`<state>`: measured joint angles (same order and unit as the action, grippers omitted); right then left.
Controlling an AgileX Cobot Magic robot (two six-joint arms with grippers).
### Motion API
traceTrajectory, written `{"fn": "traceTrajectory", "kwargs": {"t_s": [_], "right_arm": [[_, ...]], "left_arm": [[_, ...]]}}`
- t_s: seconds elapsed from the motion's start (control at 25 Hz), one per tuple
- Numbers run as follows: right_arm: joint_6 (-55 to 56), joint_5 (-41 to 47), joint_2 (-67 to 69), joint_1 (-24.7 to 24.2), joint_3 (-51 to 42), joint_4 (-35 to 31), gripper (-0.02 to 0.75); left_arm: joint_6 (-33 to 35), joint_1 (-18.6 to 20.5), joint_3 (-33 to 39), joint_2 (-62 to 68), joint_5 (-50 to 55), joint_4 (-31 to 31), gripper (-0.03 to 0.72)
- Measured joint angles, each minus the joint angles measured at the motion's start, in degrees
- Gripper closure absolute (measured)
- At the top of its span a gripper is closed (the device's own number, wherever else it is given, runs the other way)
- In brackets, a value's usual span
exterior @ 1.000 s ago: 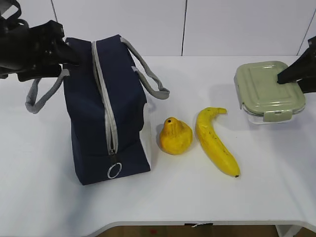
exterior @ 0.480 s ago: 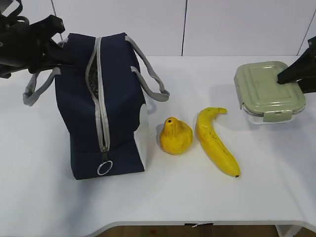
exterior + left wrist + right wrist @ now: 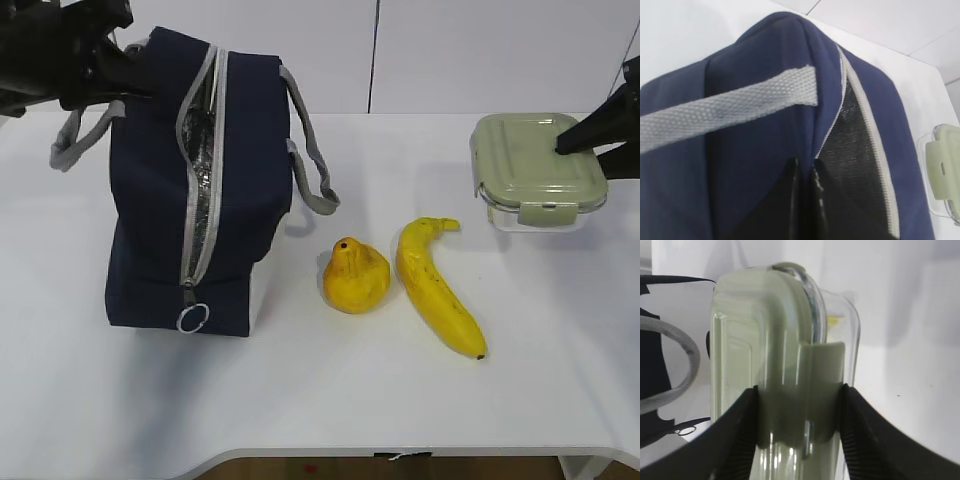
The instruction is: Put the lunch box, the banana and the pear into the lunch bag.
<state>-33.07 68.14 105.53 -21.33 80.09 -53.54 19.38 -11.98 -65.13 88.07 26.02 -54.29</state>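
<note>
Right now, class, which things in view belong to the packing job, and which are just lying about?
Belong to the job:
lunch bag
lunch box
banana
pear

Just lying about:
nothing; only the bare white table remains

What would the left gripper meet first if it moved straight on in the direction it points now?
The left gripper is shut on the top edge of the lunch bag, beside the opened zipper. Straight on lies the bag's own fabric and dark lining; past it, probably the lunch box, though depth is unclear.
</note>
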Motion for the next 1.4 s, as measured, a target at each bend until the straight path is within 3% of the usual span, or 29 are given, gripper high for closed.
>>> {"fn": "traceTrajectory", "kwargs": {"t_s": [0.4,0.88,1.4], "right_arm": [[2.85,0.0,-1.06,1.99,1.31,-0.6,0.364],[13.38,1.41,-1.17,13.89,14.44,-0.47,0.364],[17.58,2.05,-1.24,25.45,17.9,-0.47,0.365]], "left_arm": [[-7.1,-0.27,-2.62,0.0,1.56,8.78,0.692],[-12.72,-3.22,-2.75,0.0,0.14,13.41,0.692],[-13.63,-3.22,-2.75,0.0,0.14,14.34,0.692]]}}
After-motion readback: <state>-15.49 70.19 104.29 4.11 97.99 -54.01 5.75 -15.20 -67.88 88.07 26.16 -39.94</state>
